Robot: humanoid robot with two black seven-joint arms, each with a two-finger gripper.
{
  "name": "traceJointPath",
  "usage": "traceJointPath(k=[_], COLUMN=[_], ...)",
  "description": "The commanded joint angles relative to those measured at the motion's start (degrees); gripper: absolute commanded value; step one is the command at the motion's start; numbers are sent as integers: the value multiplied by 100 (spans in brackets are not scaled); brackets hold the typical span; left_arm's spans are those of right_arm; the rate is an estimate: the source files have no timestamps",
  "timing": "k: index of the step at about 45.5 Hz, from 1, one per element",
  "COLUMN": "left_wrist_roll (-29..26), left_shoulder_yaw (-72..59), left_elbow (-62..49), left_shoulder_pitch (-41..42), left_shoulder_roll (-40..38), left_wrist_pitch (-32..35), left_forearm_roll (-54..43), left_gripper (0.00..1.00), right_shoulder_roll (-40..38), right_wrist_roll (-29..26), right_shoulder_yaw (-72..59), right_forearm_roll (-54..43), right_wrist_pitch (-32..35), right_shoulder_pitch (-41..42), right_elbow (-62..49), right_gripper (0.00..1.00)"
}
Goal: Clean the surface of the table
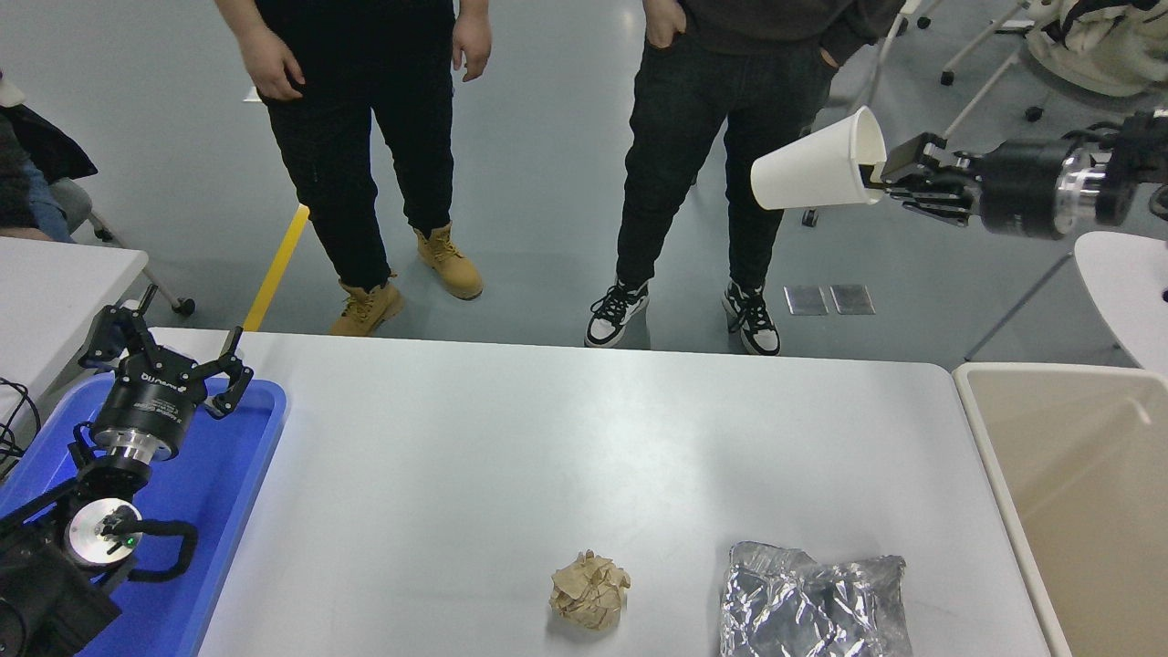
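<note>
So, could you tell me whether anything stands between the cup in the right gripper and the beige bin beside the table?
Nothing visible does. The right gripper holds the white paper cup high in open air, and the beige bin stands open below, to its right.

Table surface (511, 438): middle and far half lay bare, open to passage. Obstacles at near edge: crumpled paper ball (590, 591) and foil bag (812, 598), slightly apart. Blue tray (228, 493) under left gripper (164, 360) bounded the left side; beige bin (1077, 493) the right.
</note>
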Motion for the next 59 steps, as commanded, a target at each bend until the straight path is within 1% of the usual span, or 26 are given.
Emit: traceJointPath(k=[1, 14, 19, 26, 33, 37, 45, 49, 57, 59], left_wrist_roll=[0, 0, 0, 0, 0, 0, 0, 0, 0, 0], left_shoulder_yaw=[0, 0, 0, 0, 0, 0, 0, 0, 0, 0], left_elbow=[0, 0, 0, 0, 0, 0, 0, 0, 0, 0], left_shoulder_pitch=[0, 0, 0, 0, 0, 0, 0, 0, 0, 0], left_shoulder_roll=[0, 0, 0, 0, 0, 0, 0, 0, 0, 0], left_wrist_pitch=[0, 0, 0, 0, 0, 0, 0, 0, 0, 0], left_forearm_roll=[0, 0, 0, 0, 0, 0, 0, 0, 0, 0], left_gripper=[100, 100, 100, 100, 100, 100, 100, 100, 100, 100], right_shoulder_roll=[-135, -161, -170, -82, 252, 383, 524, 533, 542, 612], right_wrist_roll=[0, 0, -17, -79, -202, -438, -1265, -1520, -1696, -2037], right_shoulder_yaw=[-33, -60, -60, -104, -95, -43, -8, -7, 1, -60], right_forearm_roll=[245, 237, 237, 237, 245, 280, 640, 781, 869, 869], right_wrist_pitch=[43, 404, 404, 404, 377, 333, 176, 79, -9, -237], right_shoulder_pitch=[-230, -353, -590, -1038, -1592, -1882, -2331, -2506, -2770, -2954], right_elbow=[-579, -1501, -1967, -2942, -3821, -4208, -4622, -4631, -4754, -4894], right_gripper=[0, 0, 0, 0, 0, 0, 0, 0, 0, 0])
